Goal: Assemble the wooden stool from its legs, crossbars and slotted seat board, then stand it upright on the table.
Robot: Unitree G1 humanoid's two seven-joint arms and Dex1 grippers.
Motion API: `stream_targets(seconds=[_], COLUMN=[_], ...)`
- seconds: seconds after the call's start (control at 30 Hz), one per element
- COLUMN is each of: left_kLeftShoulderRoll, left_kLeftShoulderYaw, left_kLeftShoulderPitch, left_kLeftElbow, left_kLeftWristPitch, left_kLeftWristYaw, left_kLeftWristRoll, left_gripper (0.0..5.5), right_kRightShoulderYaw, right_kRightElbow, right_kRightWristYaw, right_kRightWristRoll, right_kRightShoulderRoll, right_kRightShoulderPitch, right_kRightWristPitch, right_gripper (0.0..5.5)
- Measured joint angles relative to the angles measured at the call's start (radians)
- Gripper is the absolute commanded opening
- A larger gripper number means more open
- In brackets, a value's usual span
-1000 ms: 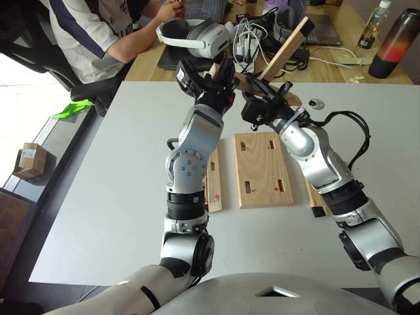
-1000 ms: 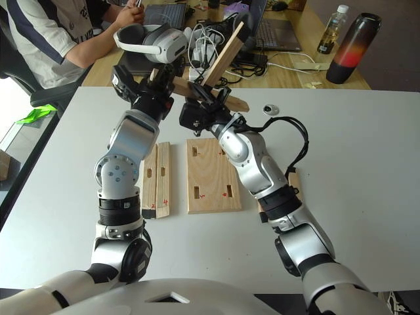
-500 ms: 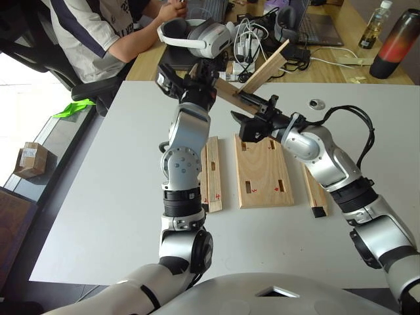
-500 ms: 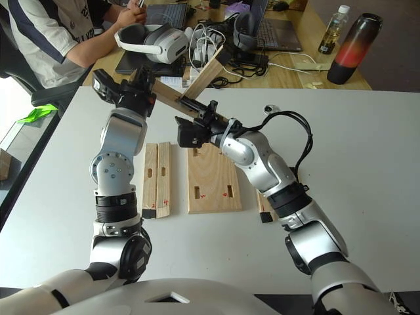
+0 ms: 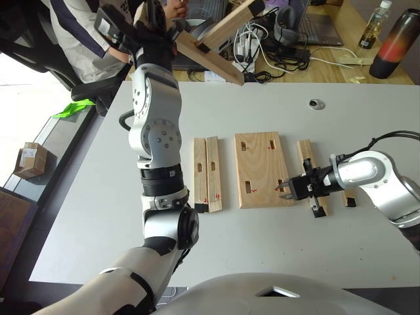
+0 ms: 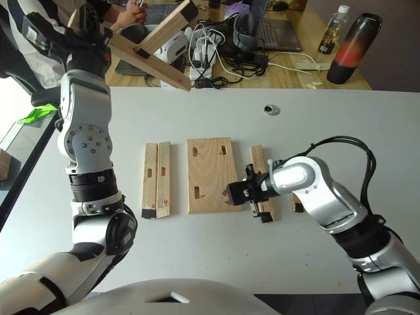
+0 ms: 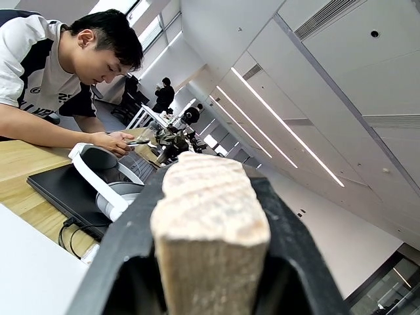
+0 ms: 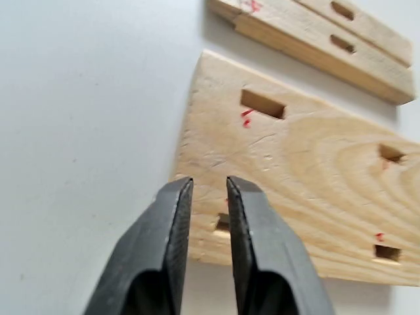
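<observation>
Your left gripper [image 5: 172, 36] has swung the joined pale wooden leg and crossbar [image 5: 220, 58] high over the white table [image 5: 92, 216], clamped tight. Your right gripper [image 5: 287, 189] has dropped to the flat slotted rectangular seat board [image 5: 261, 167], fingers slightly spread.

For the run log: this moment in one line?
left gripper: shut on joined wooden pieces, aloft | right gripper: slightly open, empty, at seat board edge

Wooden desk [image 5: 341, 60] out back is a mess: tangle of cables [image 5: 252, 42], a laptop [image 5: 316, 26] right beside it, and a white headset [image 7: 118, 195]. 2 drinks sit at its right end, a clear bottle [image 5: 373, 23] and a black-and-red flask [image 5: 394, 42]. Cardboard box [image 5: 29, 159] and a green paper [image 5: 72, 108] are on the floor.
</observation>
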Motion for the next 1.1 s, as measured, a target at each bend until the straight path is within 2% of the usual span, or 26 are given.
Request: stream_targets(seconds=[0.07,0.17,0.4,0.53,0.6,0.67,0.77,0.83,0.93,1.0,1.1], left_kLeftShoulderRoll=[-0.002,0.000,0.011,0.069,0.119,0.172,0.244,0.272,0.274,0.262,0.241], left_kLeftShoulderYaw=[0.002,0.011,0.029,0.010,-0.011,-0.024,-0.032,-0.052,-0.064,-0.071,-0.086], left_kLeftShoulderPitch=[0.000,0.001,0.031,0.060,0.092,0.108,0.137,0.182,0.225,0.247,0.276], left_kLeftElbow=[-0.016,-0.038,-0.061,-0.083,-0.097,-0.106,-0.112,-0.124,-0.150,-0.151,-0.147], left_kLeftWristPitch=[0.012,0.035,0.076,0.174,0.232,0.272,0.311,0.350,0.412,0.428,0.438], left_kLeftWristYaw=[-0.005,-0.009,-0.021,-0.105,-0.192,-0.280,-0.409,-0.491,-0.539,-0.547,-0.554], left_kLeftWristRoll=[0.000,0.000,0.007,-0.004,-0.017,-0.030,-0.040,-0.055,-0.095,-0.109,-0.109], left_gripper=[1.02,1.02,1.02,1.02,1.02,1.02,1.02,1.02,1.02,1.02,1.02], right_kRightShoulderYaw=[0.071,0.125,0.163,0.152,0.092,-0.039,-0.335,-0.481,-0.572,-0.633,-0.662], right_kRightElbow=[0.002,0.003,0.182,0.259,0.244,0.131,-0.098,-0.195,-0.211,-0.162,-0.108], right_kRightWristYaw=[0.032,0.052,-0.026,-0.090,-0.109,-0.103,-0.046,0.013,0.056,0.060,0.048], right_kRightWristRoll=[-0.077,-0.152,-0.201,-0.208,-0.116,0.034,0.336,0.501,0.556,0.580,0.591], right_kRightShoulderRoll=[0.013,0.050,0.244,0.318,0.357,0.368,0.300,0.190,0.063,0.036,0.029], right_kRightShoulderPitch=[-0.020,-0.063,-0.165,-0.179,-0.114,-0.059,0.038,0.186,0.453,0.582,0.648], right_kRightWristPitch=[0.055,0.089,0.098,0.082,0.115,0.207,0.471,0.630,0.673,0.676,0.647], right_gripper=[0.05,0.00,0.00,0.00,0.00,0.00,0.00,0.00,0.00,0.00,0.00])
